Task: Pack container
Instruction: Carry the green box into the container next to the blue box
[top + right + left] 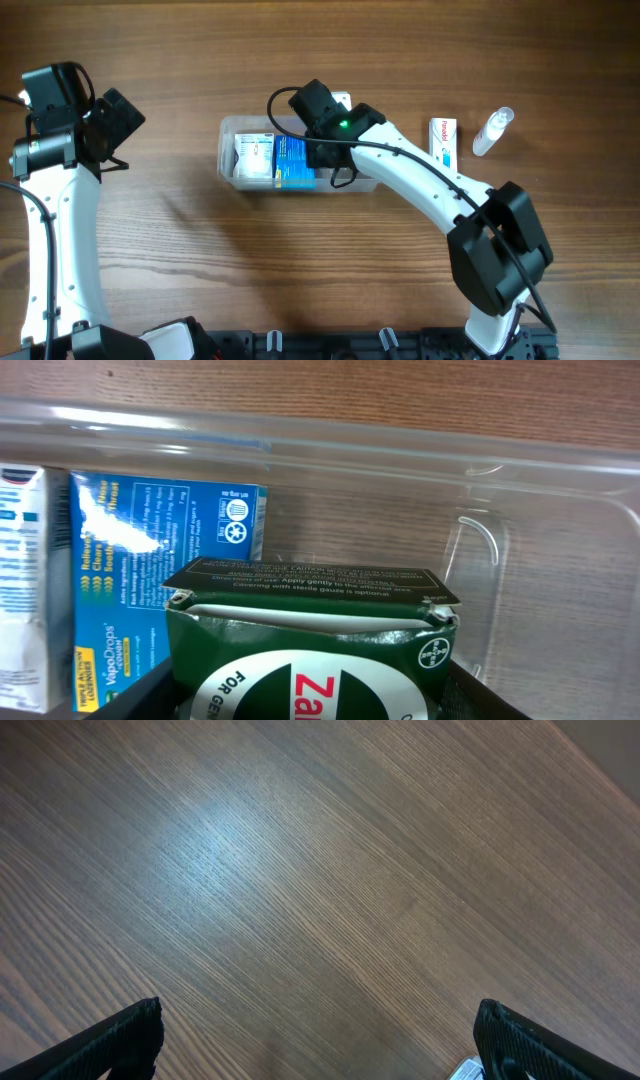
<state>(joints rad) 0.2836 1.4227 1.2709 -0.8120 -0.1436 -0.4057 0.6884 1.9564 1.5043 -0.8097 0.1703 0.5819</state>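
The container point(228, 150) lies midway along the table's point(300, 260) far edge, long axis parallel to it. The right claw point(318, 150) grips a green box point(310, 630) inside (blue box point(165, 560) alongside); the left claw point(320, 1050) gapes.

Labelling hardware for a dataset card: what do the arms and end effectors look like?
Left arm and right arm: white tubular links, bulky black joint housings, loose black cables. Left end effector and right end effector: black, two-fingered. A green light glows by the right one.
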